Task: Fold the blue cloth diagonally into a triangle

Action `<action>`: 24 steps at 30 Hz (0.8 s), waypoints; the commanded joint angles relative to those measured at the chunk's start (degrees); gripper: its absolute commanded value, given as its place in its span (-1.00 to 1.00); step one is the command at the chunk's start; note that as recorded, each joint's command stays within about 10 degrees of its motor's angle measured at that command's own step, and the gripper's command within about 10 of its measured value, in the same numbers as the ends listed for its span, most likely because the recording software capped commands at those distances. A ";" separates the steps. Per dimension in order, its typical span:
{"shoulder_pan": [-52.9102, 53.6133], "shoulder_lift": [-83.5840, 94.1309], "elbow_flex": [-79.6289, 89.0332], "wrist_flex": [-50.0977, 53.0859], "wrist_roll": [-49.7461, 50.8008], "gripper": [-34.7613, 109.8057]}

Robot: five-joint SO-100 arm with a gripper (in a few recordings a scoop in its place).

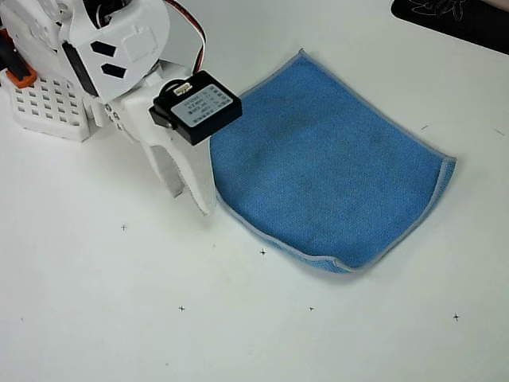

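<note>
claw (189, 191) touches blue cloth (326, 167) left edge.

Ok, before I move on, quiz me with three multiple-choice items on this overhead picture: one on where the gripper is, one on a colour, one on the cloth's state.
1. Where are the gripper tips in the overhead view?
A. At the left edge of the blue cloth
B. At the cloth's right corner
C. Beside the black object at the top right

2. What colour is the cloth's stitched edging?
A. Red
B. Pale grey
C. Black

3. How does the cloth lie?
A. Rolled into a tube
B. Crumpled in a ball
C. Mostly flat on the white table, with its right and bottom corners curled over

Key: 1 A, the white fingers end at the cloth's left border. 2 B, a light grey seam runs round the blue. 3 C, the surface is spread out and only those corners turn up.
</note>
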 commanded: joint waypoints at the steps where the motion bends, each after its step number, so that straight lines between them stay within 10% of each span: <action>1: 0.79 0.53 -0.79 -1.67 -6.15 0.04; 24: -1.14 -32.78 -34.70 2.64 -20.04 0.01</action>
